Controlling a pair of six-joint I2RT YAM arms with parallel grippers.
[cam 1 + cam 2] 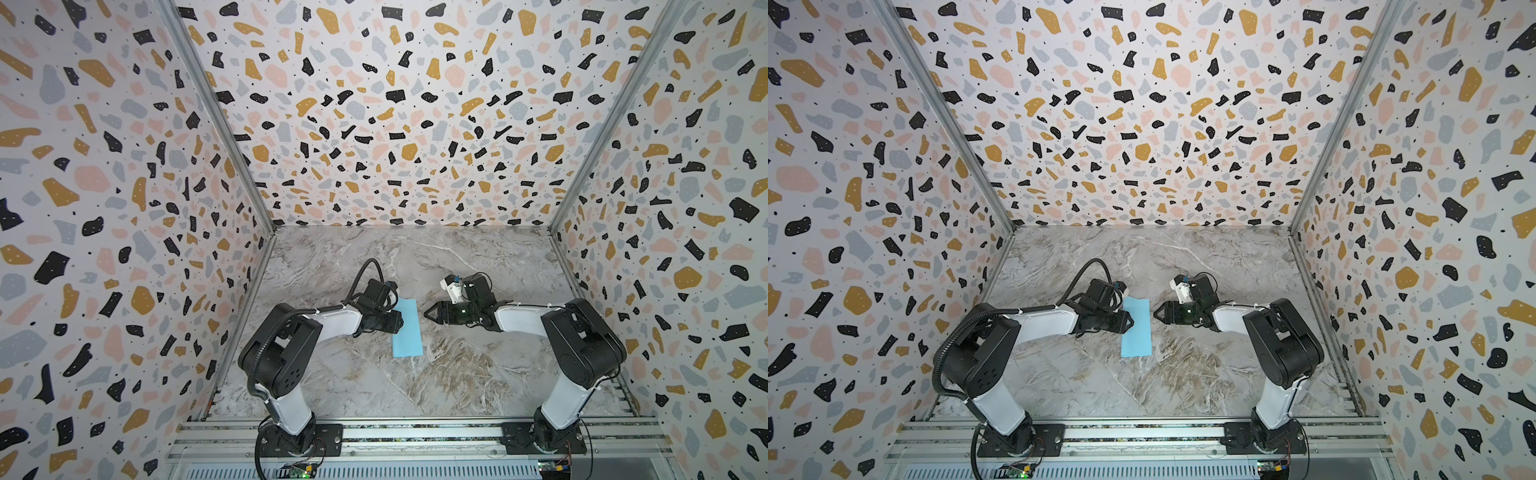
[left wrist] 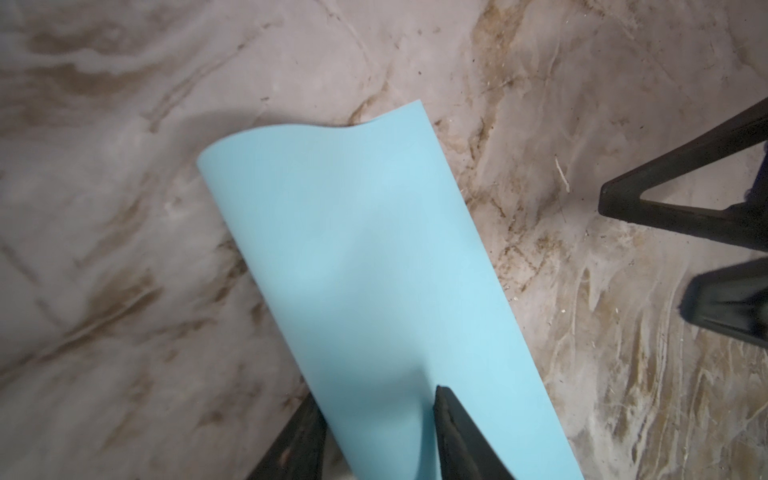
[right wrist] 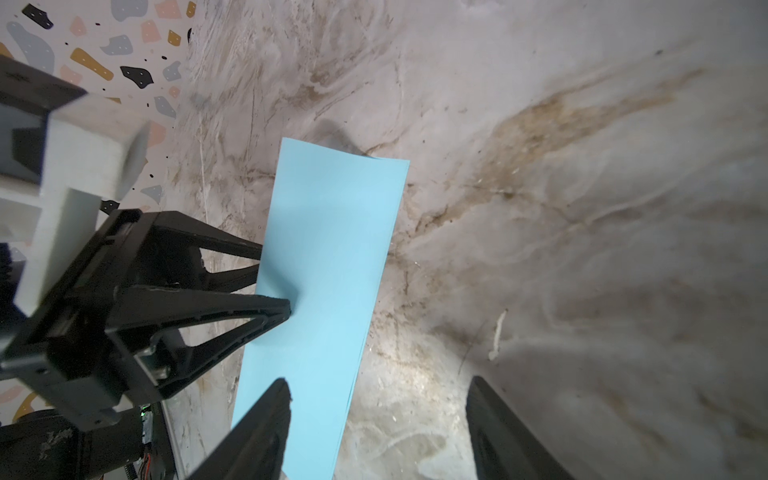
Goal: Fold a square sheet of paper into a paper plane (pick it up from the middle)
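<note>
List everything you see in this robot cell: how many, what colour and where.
square sheet of paper: one, light blue, lying as a narrow strip mid-table, one end curling up.
table: one, grey-brown marble look, floor of the cell.
walls: three, white with black, ochre, pink and grey flecks, at left, back and right.
rail: one, silver, along the front under both arm bases.
arms: two, black and white, reaching in from the front.
left gripper: one, black, jaws apart at the sheet's left edge, one finger on top of it.
right gripper: one, black, open, right of the sheet, not touching it.
</note>
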